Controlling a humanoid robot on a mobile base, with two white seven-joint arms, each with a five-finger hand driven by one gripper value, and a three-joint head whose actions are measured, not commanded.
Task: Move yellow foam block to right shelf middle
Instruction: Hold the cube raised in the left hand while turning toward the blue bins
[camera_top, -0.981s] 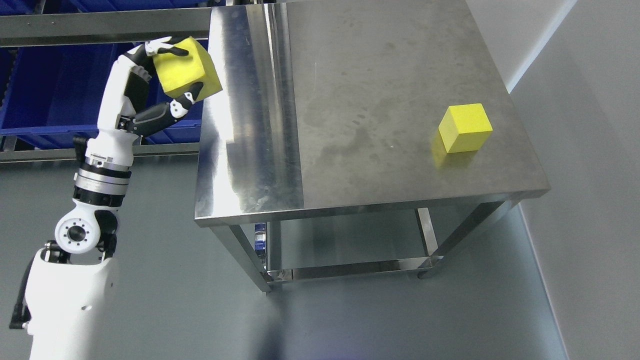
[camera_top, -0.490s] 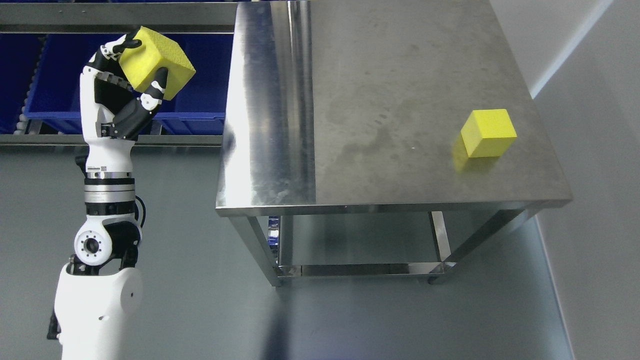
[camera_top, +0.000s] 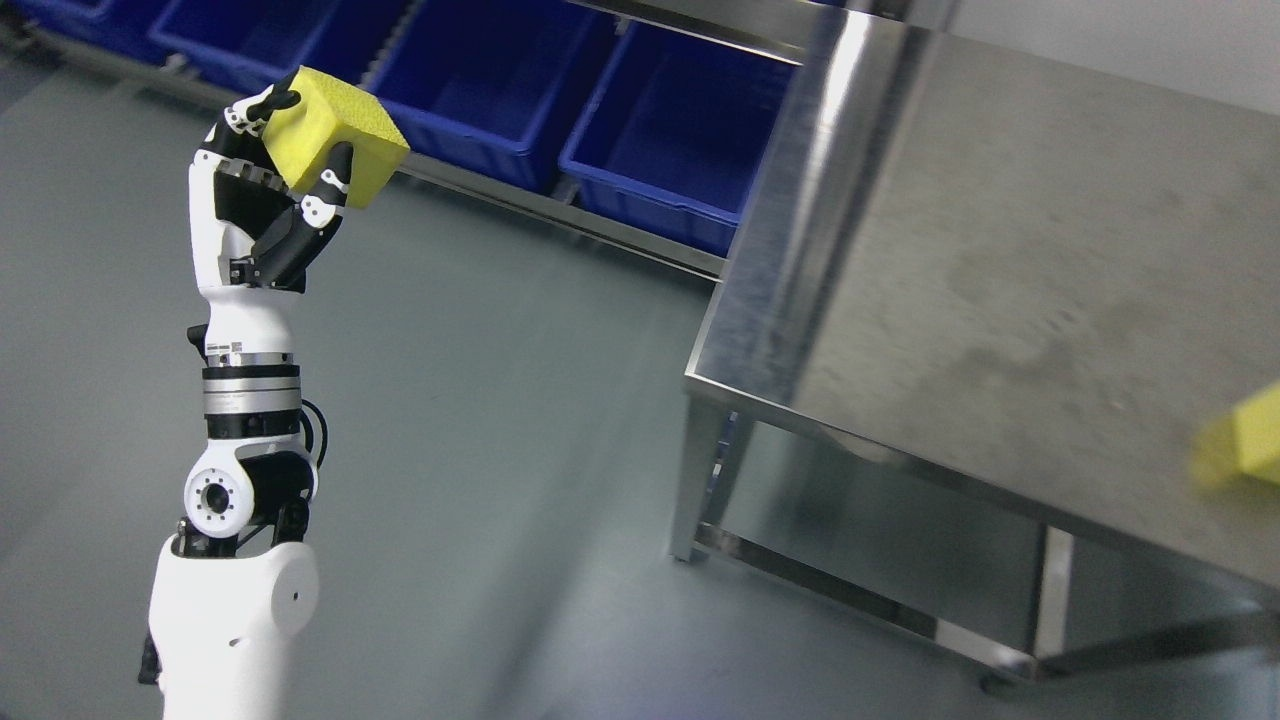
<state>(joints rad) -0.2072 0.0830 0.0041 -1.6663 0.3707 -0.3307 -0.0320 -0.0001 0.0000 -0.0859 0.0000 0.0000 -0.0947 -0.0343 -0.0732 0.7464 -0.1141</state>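
A yellow foam block (camera_top: 336, 143) is held up in my left hand (camera_top: 300, 160), fingers curled around it, above the grey floor at the upper left. The left arm rises from the bottom left edge. A second yellow foam block (camera_top: 1245, 440) lies blurred on the steel table (camera_top: 1000, 300) at the right edge of the picture. My right hand does not show.
Several blue bins (camera_top: 660, 150) stand in a row on a low metal rack (camera_top: 560, 205) along the top. The steel table has lower crossbars (camera_top: 860, 560) and legs. Grey floor (camera_top: 480, 400) lies between my arm and the table.
The whole picture has swung: the camera turned left, so the table slid right and the bins came into view. The block stays in my left hand.
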